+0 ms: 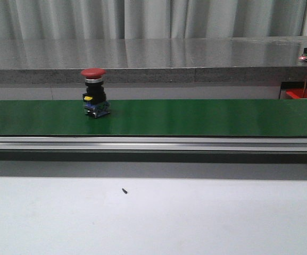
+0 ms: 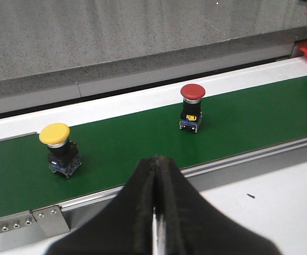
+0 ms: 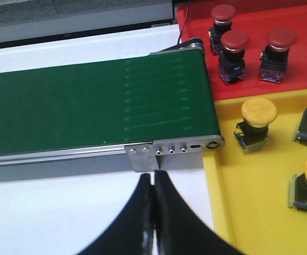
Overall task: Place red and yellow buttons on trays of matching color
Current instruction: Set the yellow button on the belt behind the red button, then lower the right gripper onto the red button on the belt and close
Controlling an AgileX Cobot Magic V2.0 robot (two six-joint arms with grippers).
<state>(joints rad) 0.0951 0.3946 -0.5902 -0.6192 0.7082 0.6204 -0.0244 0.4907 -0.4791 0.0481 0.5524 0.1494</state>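
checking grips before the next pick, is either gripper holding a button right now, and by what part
Neither. The left gripper and right gripper are both shut on nothing; the red button and yellow button stand free on the green belt.

Pale pleated curtain (image 1: 142, 18) across the back wall, grey vertical folds. Below it a long grey speckled stone ledge (image 1: 142, 56), polished top reflecting the curtain. In the left wrist view this ledge lies beyond the closed fingertips, past the green strip. White tabletop (image 1: 153, 218) underfoot, evenly lit, one small dark speck (image 1: 124, 190) on it. Soft diffuse light, faint shadows.
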